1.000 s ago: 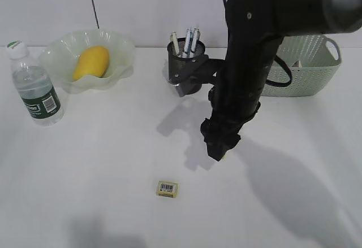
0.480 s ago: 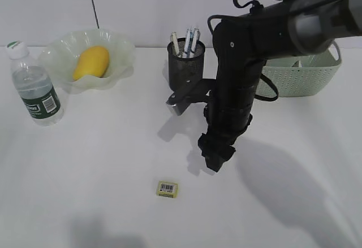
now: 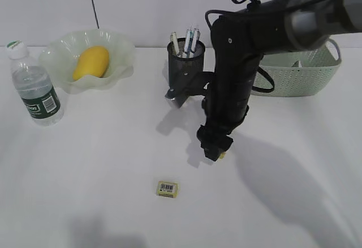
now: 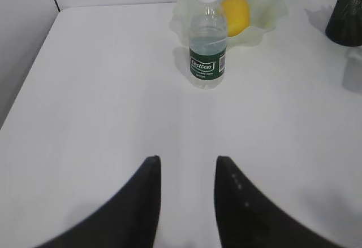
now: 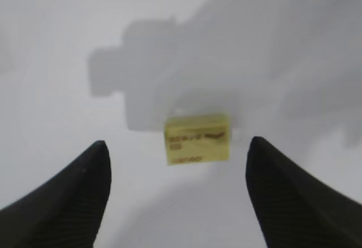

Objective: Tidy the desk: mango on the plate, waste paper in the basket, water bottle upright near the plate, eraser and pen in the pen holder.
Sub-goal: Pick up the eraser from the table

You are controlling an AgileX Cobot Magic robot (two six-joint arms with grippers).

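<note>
Eraser [image 5: 197,139] step: right gripper [image 5: 178,174] spread wide above it, nothing held.
Next we judge: descend, pinch; left gripper [image 4: 186,197] idle, part-open.

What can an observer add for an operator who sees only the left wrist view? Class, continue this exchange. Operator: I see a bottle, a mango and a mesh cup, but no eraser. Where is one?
Observer: A small yellow block eraser lies on the plain white desk, between the open jaws of the right gripper, untouched.
Operator: Is it the only one?
Observer: No. A second small eraser with a barcode label lies on the desk nearer the exterior camera, apart from the arm.
Operator: And where is the basket?
Observer: The pale green perforated plastic basket stands at the far right, partly behind the right arm.
</note>
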